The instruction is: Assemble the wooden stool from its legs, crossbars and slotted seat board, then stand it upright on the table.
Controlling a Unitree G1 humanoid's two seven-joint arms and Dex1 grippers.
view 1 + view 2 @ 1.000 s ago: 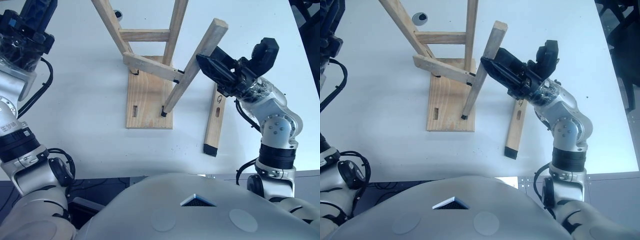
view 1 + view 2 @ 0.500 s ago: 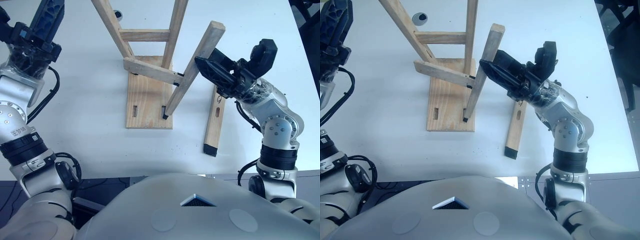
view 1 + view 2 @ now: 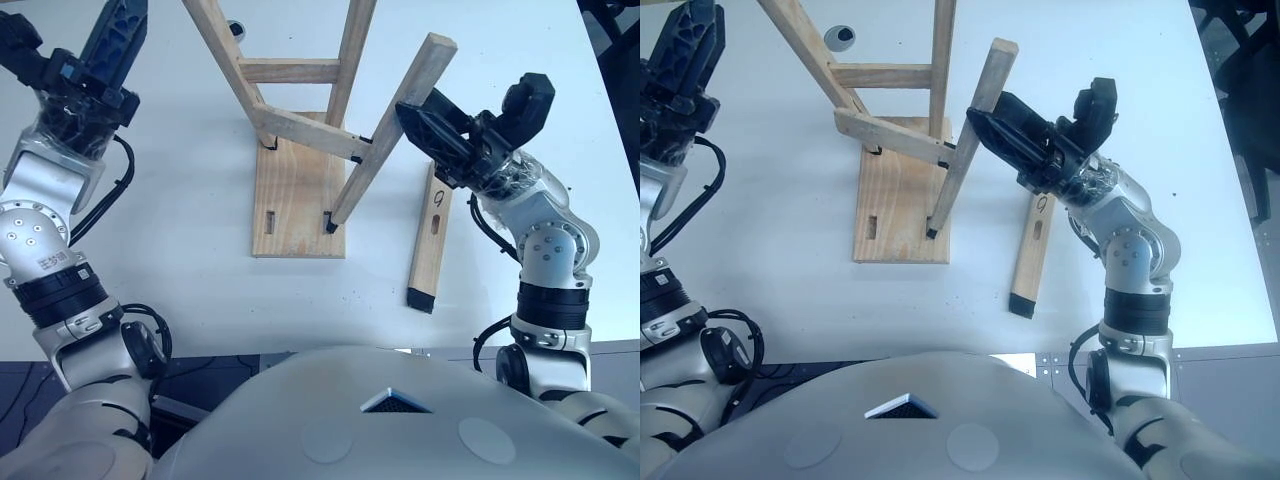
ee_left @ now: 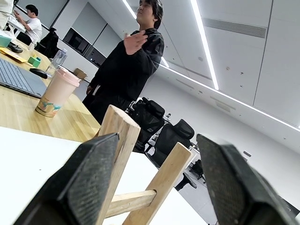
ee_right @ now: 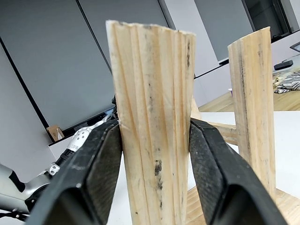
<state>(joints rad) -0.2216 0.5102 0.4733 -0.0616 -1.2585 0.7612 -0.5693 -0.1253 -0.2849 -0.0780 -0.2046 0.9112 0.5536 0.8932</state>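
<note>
The slotted seat board [image 3: 297, 195] lies flat on the white table. Two legs [image 3: 350, 50] joined by a crossbar [image 3: 290, 70] stand in its far slots. A third leg [image 3: 385, 135] leans with its foot at the near right slot, and my right gripper [image 3: 405, 115] is shut on its upper part; the right wrist view shows the fingers [image 5: 101, 168] clamping that leg [image 5: 152, 117]. A slanted crossbar [image 3: 305, 132] sticks out from the third leg, its other end free. A fourth leg [image 3: 432, 235] lies loose on the table. My left gripper [image 3: 120, 30] hangs open, left of the stool.
A small dark round object [image 3: 840, 37] sits on the table behind the stool. The table's front edge [image 3: 300, 345] is close below the seat board. Dark chairs [image 3: 1240, 60] stand past the right edge.
My left gripper has moved right, toward the stool. The right gripper has shifted the held leg slightly, and the slanted crossbar moved with it.
</note>
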